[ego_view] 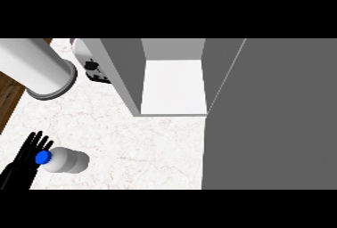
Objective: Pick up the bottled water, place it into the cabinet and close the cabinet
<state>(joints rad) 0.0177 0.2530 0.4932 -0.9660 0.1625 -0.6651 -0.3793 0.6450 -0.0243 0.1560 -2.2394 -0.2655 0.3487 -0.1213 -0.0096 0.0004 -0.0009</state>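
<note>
Bottle [69, 161]: white with a blue cap [43, 156], on the counter at the near left, well apart from the cabinet.
Bottle's pose: the cap shows at its left end, toward the hand; from this steep view I cannot tell whether it stands or lies.
Left hand [22, 164]: black, at the near left corner, just left of the bottle. The cap overlaps its fingers in the view; whether they touch I cannot tell.
Fingers [34, 141]: straight and a little spread, pointing to the far side, not curled round the bottle.
Right hand: not in sight.
Cabinet [125, 75]: grey, at the far middle of the counter, standing open, with a white floor [172, 87] inside.
Door [270, 116]: a broad grey panel filling the right side from far to near; its left edge runs up to the cabinet's right side.
Counter [145, 147]: white, faintly marbled, spreading between the bottle and the cabinet.
Cylinder [30, 62]: large, white, with a grey rim at its near end, tilted across the far left corner.
Appliance [93, 67]: small, silver with a black knob, between the cylinder and the cabinet's left wall.
Floor [10, 95]: a strip of brown wood left of the counter's edge.
</note>
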